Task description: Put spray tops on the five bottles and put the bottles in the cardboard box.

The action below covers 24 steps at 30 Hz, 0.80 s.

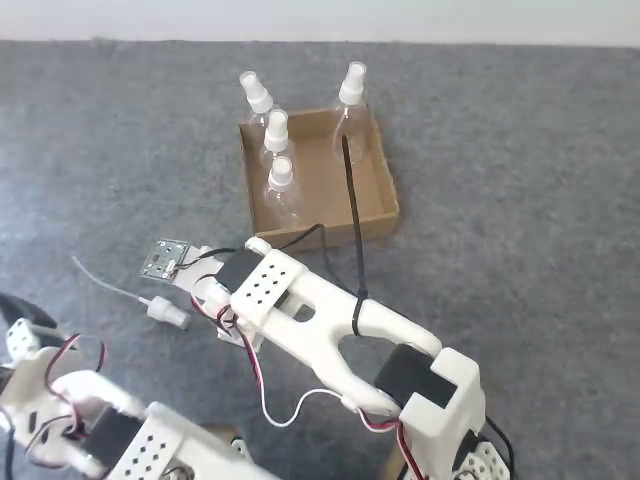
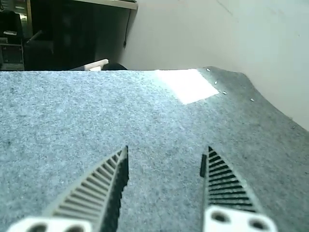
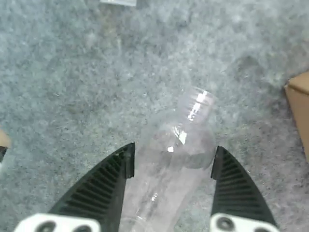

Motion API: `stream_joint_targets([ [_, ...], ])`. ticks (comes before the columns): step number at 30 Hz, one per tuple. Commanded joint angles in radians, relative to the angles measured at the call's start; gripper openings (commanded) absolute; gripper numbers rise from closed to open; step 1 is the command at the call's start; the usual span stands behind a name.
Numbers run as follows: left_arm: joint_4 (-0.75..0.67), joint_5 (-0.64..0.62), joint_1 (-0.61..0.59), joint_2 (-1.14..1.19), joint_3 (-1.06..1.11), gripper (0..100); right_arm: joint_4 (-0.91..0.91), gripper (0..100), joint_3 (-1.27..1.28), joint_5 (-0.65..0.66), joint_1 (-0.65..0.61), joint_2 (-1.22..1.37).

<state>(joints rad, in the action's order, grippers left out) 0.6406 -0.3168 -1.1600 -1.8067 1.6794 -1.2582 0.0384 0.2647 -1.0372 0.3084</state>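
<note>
Fingers point(image 3: 104, 186) of the right gripper point(image 3: 174, 153) stand apart around the clear, uncapped bottle point(image 3: 176, 145) lying on the carpet point(image 3: 58, 72); it looks light, thin-walled and slick, so a gentle mid-body hold seems best. Left gripper point(image 2: 164, 166) is spread over bare carpet. Farther off, four topped bottles point(image 1: 281, 195) stand in the cardboard box point(image 1: 380, 215).

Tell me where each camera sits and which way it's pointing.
High view: fixed above, behind the arms, looking down over grey carpet at the cardboard box; left arm and right arm show.
Left wrist view: on the left arm, facing along bare carpet toward a wall; the open left claw shows.
Right wrist view: on the right arm, looking down at an uncapped bottle that the right claw straddles.
Shared: high and right wrist views both show the box.
</note>
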Motion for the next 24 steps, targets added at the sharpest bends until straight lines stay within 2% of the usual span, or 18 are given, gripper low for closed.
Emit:
stream_joint_targets([
  [1, -0.029, -0.012, 0.005, -0.015, -0.01, 23, -0.004, 21.0, -0.06, -0.069, 0.018, -0.018],
  [6, -0.029, -0.012, 0.005, -0.015, -0.01, 23, -0.001, 21.0, -0.061, -0.175, 0.016, -0.015],
  [12, -0.029, -0.012, 0.005, -0.015, -0.008, 23, -0.048, 29.2, -0.083, -0.186, 0.016, -0.012],
  [24, -0.029, -0.012, 0.005, -0.015, -0.008, 23, -0.081, 29.2, -0.094, -0.265, 0.016, -0.012],
])
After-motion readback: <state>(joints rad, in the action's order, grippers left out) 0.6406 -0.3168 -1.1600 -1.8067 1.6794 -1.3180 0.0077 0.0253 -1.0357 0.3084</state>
